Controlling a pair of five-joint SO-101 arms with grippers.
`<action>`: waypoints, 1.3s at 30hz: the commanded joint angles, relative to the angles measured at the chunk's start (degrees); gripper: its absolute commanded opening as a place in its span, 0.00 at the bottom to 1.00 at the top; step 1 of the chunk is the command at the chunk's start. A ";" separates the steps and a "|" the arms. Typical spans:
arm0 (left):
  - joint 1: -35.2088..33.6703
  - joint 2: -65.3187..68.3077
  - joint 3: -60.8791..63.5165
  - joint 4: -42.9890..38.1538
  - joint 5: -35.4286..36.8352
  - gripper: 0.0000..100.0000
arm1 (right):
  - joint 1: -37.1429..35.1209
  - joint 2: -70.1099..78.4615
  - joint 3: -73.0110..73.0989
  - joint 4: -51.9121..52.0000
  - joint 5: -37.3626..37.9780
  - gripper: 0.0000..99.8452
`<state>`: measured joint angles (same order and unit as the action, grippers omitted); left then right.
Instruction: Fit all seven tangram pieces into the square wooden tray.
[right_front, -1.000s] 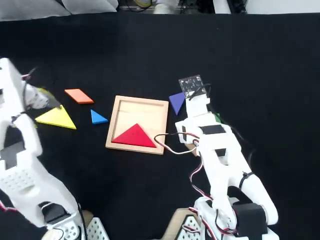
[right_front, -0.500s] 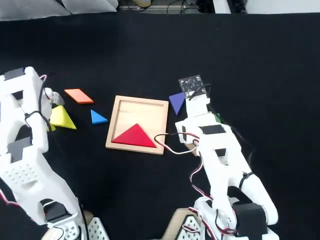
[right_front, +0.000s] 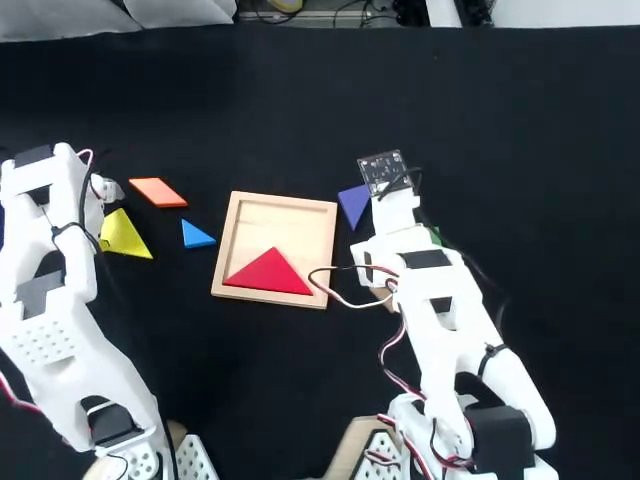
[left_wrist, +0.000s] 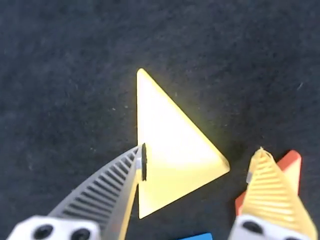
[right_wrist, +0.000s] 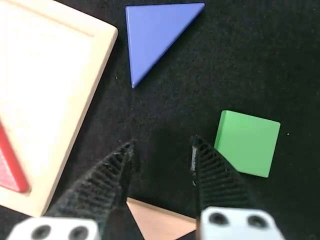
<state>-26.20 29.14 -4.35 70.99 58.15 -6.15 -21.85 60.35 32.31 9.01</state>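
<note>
We see a matte black cloth forming the whole work surface; in the wrist views its weave appears finely speckled. Beyond its far edge we note a pale grey sheet at one corner, dark cables near the middle, and a white surface at the other corner. Light falls evenly across the cloth.

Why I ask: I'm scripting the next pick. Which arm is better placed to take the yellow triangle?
Left. The left gripper is open, straddling the flat yellow triangle piece, while the right gripper hangs beyond the square wooden tray, by the green square piece.
</note>
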 joint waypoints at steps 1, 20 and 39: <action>-0.13 2.29 -3.03 -0.88 -1.14 0.34 | -0.53 -2.07 -0.31 -0.70 0.53 0.17; 1.10 8.18 -6.37 2.81 -4.48 0.33 | -0.53 -2.07 -0.31 -0.70 0.53 0.17; 1.36 12.22 -25.71 27.34 -8.79 0.03 | -0.44 -2.07 -0.31 -0.88 0.53 0.17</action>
<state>-26.02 42.51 -25.71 94.11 50.24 -6.24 -21.85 60.35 32.31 9.01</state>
